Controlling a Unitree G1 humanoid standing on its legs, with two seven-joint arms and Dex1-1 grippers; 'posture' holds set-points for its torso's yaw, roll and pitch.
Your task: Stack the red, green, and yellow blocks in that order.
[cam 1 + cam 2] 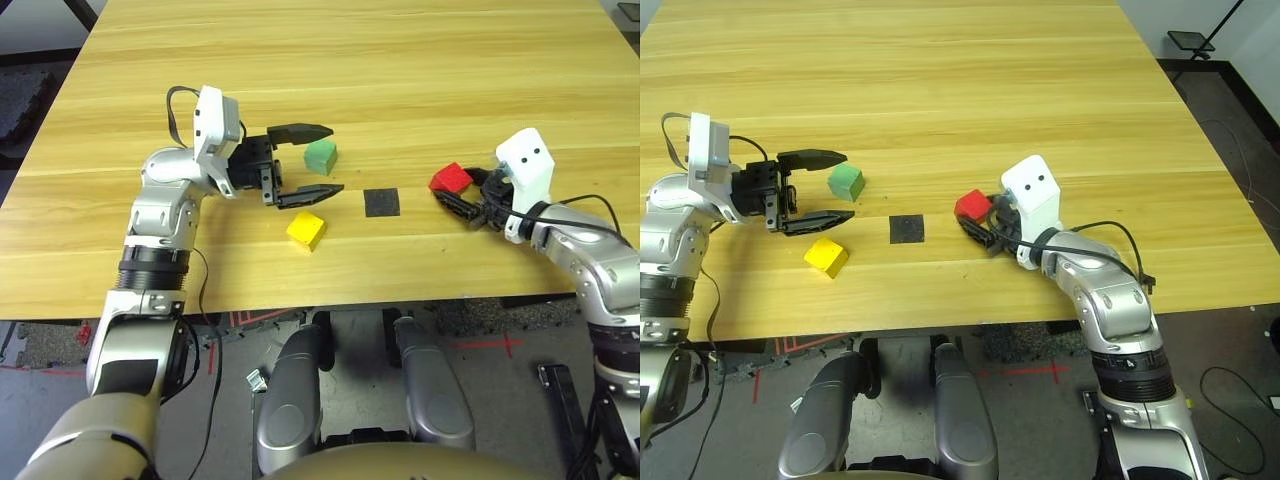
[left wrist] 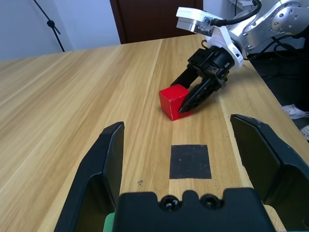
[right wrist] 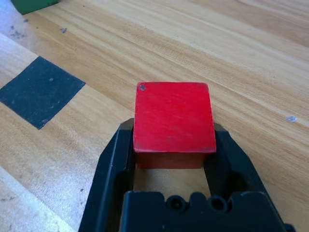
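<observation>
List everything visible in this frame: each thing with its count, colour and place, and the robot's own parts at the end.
red block: one, bright red, on the table right of the black patch, between the right pincer's fingers
green block: one, green, on the table left of the black patch, below the left pincer's fingers
yellow block: one, yellow, on the table nearer the robot than the green block, close to the left pincer
black patch: one, flat black square, mid-table between the green and red blocks
table: one, light wood, bearing all of the above
left pincer: one, black fingers, open, pointing right above the green block
right pincer: one, black fingers, closing on the red block
</observation>
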